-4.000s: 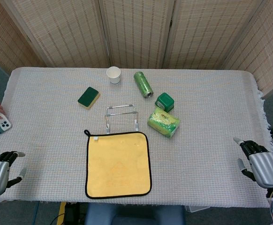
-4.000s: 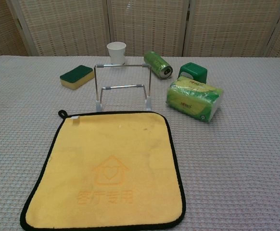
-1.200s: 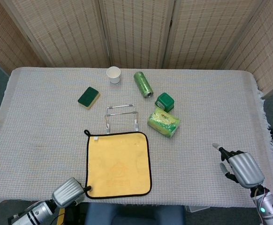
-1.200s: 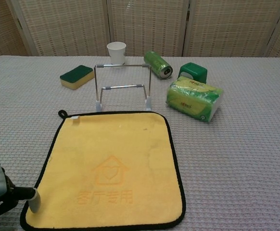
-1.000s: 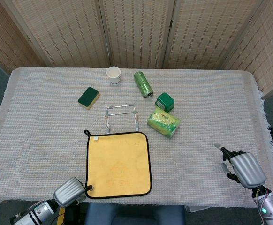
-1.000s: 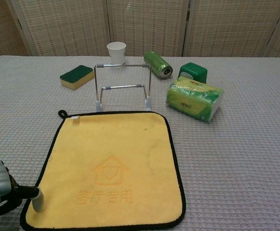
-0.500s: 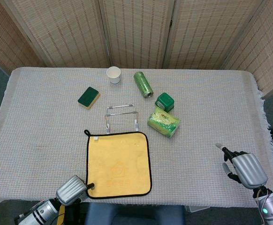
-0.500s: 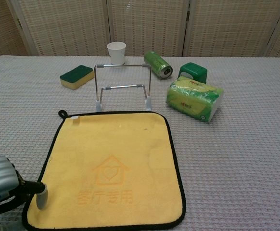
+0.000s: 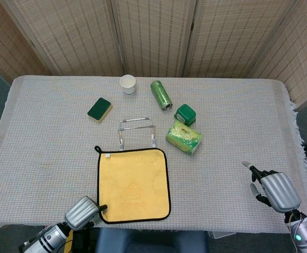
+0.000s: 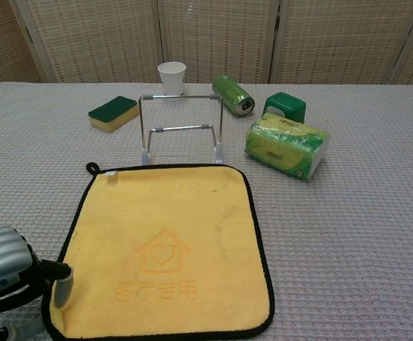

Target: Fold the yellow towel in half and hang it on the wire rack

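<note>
The left hand [image 10: 11, 273] is touching the near left corner of the towel [image 10: 167, 249] with one fingertip, not visibly gripping it; the right hand [image 9: 272, 188] is hovering with fingers apart, holding nothing.

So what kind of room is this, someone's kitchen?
Probably not; more likely a staged test setup. Woven folding screens wall off one cloth-covered table, with household props like a sponge and wire rack laid out.
</note>
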### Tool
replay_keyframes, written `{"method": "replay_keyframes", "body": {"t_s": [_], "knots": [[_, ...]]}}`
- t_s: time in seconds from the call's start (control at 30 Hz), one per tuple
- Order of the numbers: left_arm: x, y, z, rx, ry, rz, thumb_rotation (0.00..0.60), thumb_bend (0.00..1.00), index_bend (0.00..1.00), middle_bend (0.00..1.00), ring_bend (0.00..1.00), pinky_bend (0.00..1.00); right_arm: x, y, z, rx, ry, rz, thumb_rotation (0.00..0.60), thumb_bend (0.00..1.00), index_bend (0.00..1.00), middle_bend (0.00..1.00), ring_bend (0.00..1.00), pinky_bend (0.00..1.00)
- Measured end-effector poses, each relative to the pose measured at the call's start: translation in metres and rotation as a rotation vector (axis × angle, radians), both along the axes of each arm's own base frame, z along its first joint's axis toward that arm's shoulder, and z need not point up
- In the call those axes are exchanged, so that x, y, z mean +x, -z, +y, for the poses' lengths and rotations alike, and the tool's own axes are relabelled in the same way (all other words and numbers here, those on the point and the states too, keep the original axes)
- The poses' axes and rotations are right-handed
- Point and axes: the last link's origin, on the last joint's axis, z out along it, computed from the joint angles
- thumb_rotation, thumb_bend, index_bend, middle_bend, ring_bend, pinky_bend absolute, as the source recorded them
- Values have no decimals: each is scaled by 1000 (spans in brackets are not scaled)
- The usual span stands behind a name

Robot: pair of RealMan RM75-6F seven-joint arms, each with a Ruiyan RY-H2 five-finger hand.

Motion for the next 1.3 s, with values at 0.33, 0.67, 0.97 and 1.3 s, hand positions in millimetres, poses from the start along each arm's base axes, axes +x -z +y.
{"method": "replay_keyframes", "body": {"t_s": [0.33,0.67,0.97,1.3], "knots": [[3,4,1,6,-21,-23,600,474,618,931,867,904,19,18,2,102,-103,-3,600,503,172,555,660,699],[6,4,2,5,-33,-28,600,494,620,934,869,905,52,65,-7,304,-248,-12,600,454,216,717,851,948],[6,1,-1,-5,-66,-40,600,493,611,934,869,905,94,129,-14,525,-398,13,600,359,333,830,967,1000],[2,-1,-2,-1,-92,-41,600,493,601,934,869,905,116,185,-19,637,-469,68,600,331,357,837,981,1000]]}}
